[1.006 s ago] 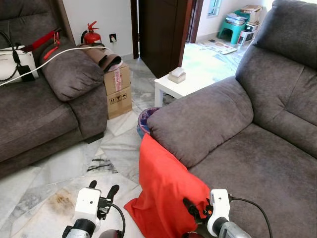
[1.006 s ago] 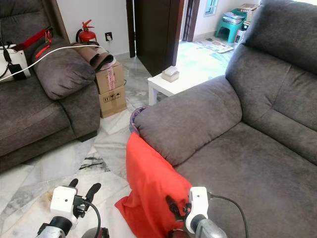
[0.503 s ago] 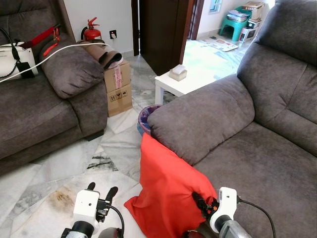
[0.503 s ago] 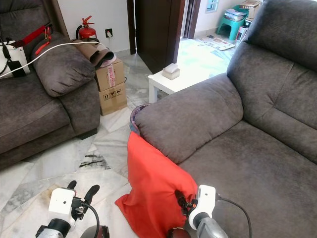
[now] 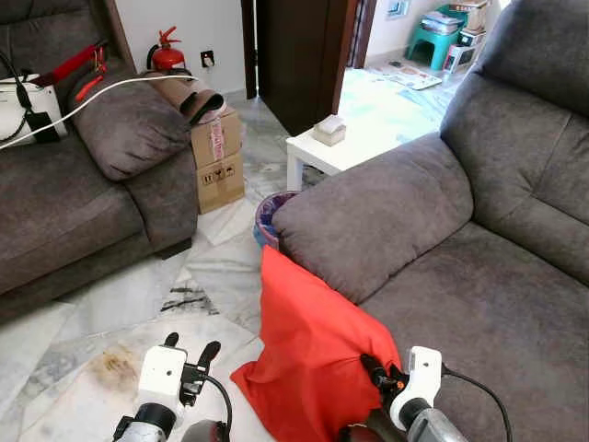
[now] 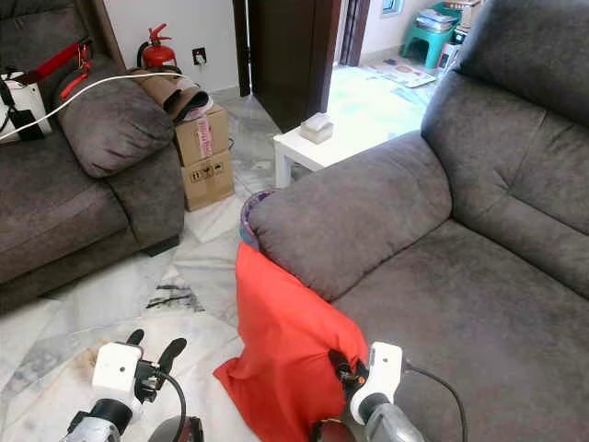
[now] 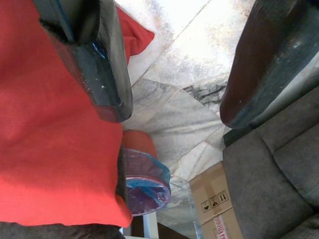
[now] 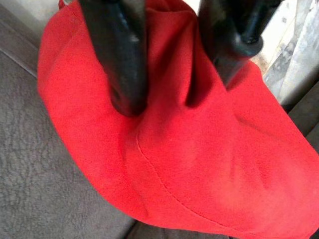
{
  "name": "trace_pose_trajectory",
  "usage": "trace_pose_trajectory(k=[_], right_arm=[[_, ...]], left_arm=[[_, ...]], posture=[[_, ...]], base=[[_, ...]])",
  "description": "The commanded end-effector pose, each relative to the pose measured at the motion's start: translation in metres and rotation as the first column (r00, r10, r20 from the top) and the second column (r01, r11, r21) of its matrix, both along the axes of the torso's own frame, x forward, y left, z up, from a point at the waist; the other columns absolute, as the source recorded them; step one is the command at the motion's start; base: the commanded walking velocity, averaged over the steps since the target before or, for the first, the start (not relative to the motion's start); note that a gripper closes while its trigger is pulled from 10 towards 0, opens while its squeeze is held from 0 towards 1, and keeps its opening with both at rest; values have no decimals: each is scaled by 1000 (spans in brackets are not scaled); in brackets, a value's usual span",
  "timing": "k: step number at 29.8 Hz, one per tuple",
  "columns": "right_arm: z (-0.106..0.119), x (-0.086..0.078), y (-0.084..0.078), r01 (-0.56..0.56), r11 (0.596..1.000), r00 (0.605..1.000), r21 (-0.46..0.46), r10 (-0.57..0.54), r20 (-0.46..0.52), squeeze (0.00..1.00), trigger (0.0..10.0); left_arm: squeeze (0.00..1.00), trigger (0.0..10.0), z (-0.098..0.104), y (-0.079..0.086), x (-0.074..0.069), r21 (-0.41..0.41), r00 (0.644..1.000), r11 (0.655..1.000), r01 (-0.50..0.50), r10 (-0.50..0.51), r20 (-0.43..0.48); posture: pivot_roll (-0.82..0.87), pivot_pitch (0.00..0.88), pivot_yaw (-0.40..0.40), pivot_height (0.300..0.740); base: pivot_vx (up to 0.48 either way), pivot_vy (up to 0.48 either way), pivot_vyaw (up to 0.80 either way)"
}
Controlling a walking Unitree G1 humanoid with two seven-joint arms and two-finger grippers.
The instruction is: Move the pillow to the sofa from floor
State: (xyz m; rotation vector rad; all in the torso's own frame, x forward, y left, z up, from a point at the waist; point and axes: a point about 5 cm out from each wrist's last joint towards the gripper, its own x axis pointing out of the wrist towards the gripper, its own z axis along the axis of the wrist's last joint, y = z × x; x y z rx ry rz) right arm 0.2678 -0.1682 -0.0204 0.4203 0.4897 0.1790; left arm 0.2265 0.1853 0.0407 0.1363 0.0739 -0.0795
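A red pillow [image 5: 308,341] stands on the marble floor, leaning against the front of the grey sofa [image 5: 479,304] below its armrest [image 5: 377,216]. My right gripper [image 5: 371,366] is at the pillow's upper right corner, by the seat edge. In the right wrist view its fingers [image 8: 124,74] dig into the red fabric, shut on a raised fold of the pillow [image 8: 199,164]. My left gripper [image 5: 191,346] hovers open over the floor, left of the pillow. The left wrist view has one of its fingers [image 7: 99,69] in front of the pillow's side [image 7: 45,149].
A second grey sofa [image 5: 64,212] stands at the left with a white cable across it. Stacked cardboard boxes [image 5: 219,161], a purple bin [image 5: 270,216] and a white side table [image 5: 336,152] stand beyond the pillow. Open floor [image 5: 110,304] lies front left.
My right gripper has shifted and turned slightly, still closed on the pillow's upper right corner. The left gripper has stayed put. The camera has shifted slightly.
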Motion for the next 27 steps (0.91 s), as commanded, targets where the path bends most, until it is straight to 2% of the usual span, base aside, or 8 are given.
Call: trace_pose_trajectory(k=[1,18,22,27], right_arm=[[-1,-2,-3,16,1000,1000,2,-16,9,0,0],[-6,-11,-9,56,998,998,4,-56,15,0,0],[-6,-12,-4,9,1000,1000,-3,-9,21,0,0],[-5,-11,-3,8,1000,999,-7,-7,36,0,0]], left_arm=[[0,10000,-1,-1,1,5,1000,1000,20,-20,-16],[0,10000,-2,-5,3,0,999,999,50,-50,-22],[0,10000,-2,-6,3,-2,998,998,55,-55,-24],[0,10000,-1,-6,4,-4,998,999,53,-53,-19]], posture=[[105,120,-5,608],[81,102,11,608],[82,98,9,608],[81,94,10,608]], base=[[0,0,0],[0,0,0],[0,0,0],[0,0,0]])
